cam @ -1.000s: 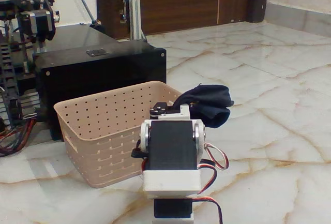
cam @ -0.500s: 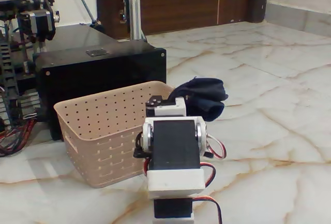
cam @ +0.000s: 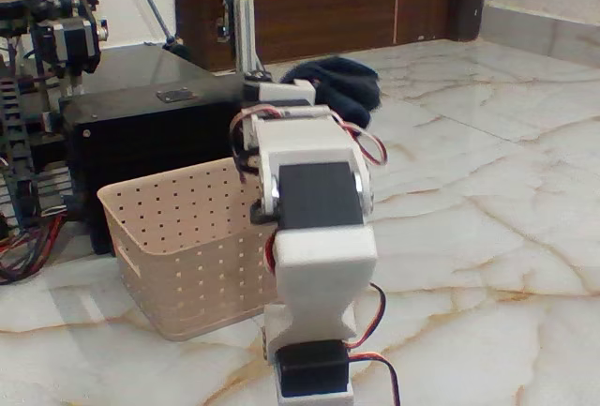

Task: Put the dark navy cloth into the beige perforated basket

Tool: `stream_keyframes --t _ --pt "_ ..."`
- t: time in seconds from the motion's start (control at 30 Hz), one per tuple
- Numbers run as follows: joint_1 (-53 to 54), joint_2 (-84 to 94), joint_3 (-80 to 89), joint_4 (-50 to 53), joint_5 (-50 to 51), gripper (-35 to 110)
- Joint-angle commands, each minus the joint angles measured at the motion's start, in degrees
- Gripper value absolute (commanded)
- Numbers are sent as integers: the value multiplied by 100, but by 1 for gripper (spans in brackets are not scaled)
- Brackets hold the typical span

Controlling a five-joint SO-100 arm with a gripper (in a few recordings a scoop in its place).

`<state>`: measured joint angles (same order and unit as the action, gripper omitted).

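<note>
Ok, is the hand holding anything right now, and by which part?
The dark navy cloth hangs bunched from the end of the raised arm, above the beige perforated basket. The arm hides the hand, so the exact grip point cannot be told.

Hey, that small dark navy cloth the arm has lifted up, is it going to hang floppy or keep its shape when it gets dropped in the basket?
Probably floppy: the small dark navy cloth hangs bunched in soft folds. It looks light, so it may land crumpled in the beige perforated plastic basket, possibly draping over its rim.

The basket [cam: 187, 247] sits left of the arm [cam: 314, 237], before the box [cam: 159, 134]; the cloth [cam: 337, 87] hangs above, behind the arm.
</note>
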<state>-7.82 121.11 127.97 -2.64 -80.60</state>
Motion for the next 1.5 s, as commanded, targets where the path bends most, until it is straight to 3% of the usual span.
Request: stream_keyframes --t 0.0,0.17,0.4,0.53,0.63,0.77,1.03,1.37,1.47 --pt "-70 -308 -835 255 158 0" --pt "-352 -1433 -2663 1011 615 0" --pt "-571 -3445 -5309 1942 3041 0" --pt "-721 -4438 -6820 3375 4447 0" --pt "-826 -4799 -7181 4421 5247 0" --pt "-861 -5159 -7462 5019 6267 0" --pt "-888 -6741 -8736 5027 6381 0" --pt "-870 -6724 -8728 5238 6521 6" --pt "-844 -6732 -8675 6126 6328 6"
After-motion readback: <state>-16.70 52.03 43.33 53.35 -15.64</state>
